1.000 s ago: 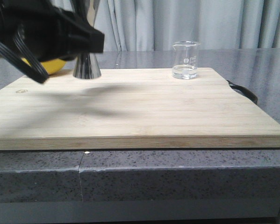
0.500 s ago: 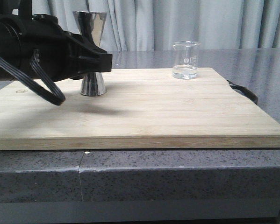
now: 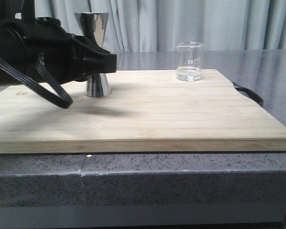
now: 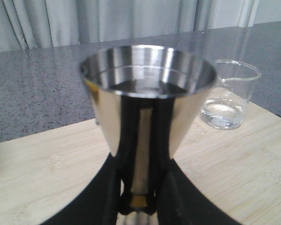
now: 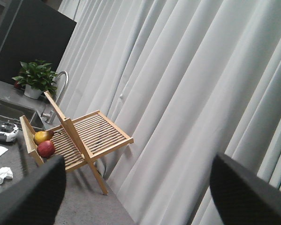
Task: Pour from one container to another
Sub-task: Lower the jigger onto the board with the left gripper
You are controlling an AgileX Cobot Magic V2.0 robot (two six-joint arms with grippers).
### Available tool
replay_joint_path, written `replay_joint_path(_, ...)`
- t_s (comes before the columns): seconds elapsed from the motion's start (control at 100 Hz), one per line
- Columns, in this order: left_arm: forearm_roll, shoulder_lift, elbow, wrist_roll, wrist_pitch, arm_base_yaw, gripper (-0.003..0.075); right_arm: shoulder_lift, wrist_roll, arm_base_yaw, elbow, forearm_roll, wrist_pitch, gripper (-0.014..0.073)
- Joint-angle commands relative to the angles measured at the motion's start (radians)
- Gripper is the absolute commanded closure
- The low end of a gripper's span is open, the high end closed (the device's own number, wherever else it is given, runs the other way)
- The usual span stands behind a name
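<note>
Front view, L fingers [image 3: 106, 62] clamping jigger [image 3: 92, 25], beaker [image 3: 189, 61] apart

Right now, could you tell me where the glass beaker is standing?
In the front view the beaker stands upright near the far edge of the cutting board, right of centre, well apart from the jigger on the left.

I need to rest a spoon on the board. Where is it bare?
The cutting board is bare along its whole front, and between the jigger and the beaker. The rear left is crowded: the left gripper holds the jigger there.
</note>
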Motion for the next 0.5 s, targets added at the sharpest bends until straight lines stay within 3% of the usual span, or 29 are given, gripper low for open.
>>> replay_joint_path(0.0, -0.002, -0.019, -0.023, -0.017, -0.05, 0.002, 0.0739, -0.017, 0.004, 0.002, -0.031, 0.054, 0.018, 0.0032)
replay_joint_path(0.49, -0.002, 0.017, -0.023, -0.016, -0.048, 0.002, 0.0739, -0.017, 0.004, 0.002, -0.029, 0.053, 0.019, 0.0032)
